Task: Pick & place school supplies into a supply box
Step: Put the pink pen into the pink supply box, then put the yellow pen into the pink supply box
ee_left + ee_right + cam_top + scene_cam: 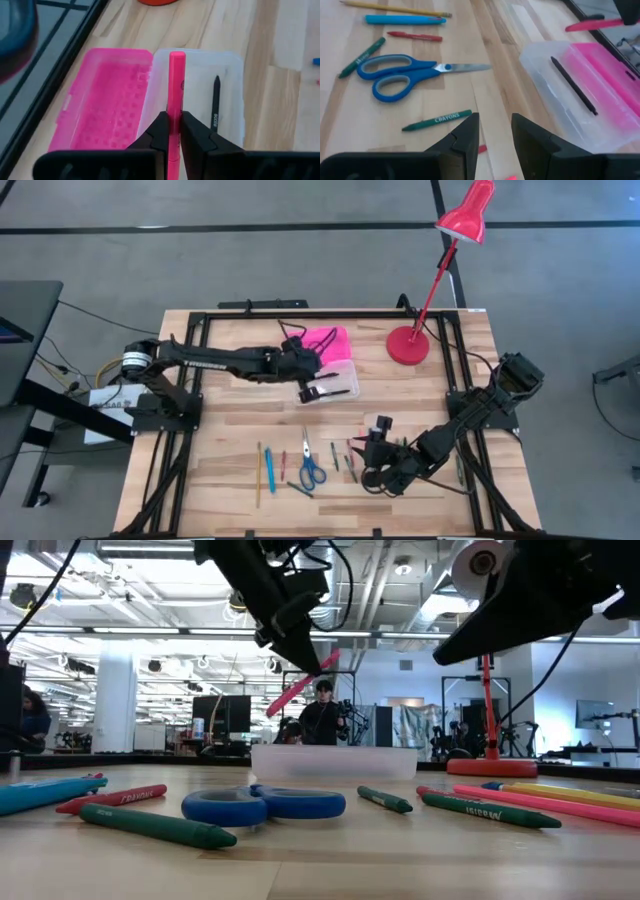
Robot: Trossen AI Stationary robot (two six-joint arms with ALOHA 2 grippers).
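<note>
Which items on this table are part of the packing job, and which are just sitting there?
Part of the job:
- clear plastic box base with open pink textured lid
- black pen already in the base
- pink pen held by the left claw
- blue-handled scissors
- green crayon, blue marker, yellow pencil

Lying about:
- red desk lamp

In the left wrist view the pink pen [176,100] runs out of the frame's bottom edge, its lower end out of view below the left tool's [173,131] fingers. The red lamp base [156,1] is cut off at the top edge. In the high view the supplies on the desk [230,430] under the right tool [378,465], lower centre-right, are small and partly covered, but green crayons can be made out. In the low view, the distant person [323,715] at centre is small but visibly in dark clothing.
</note>
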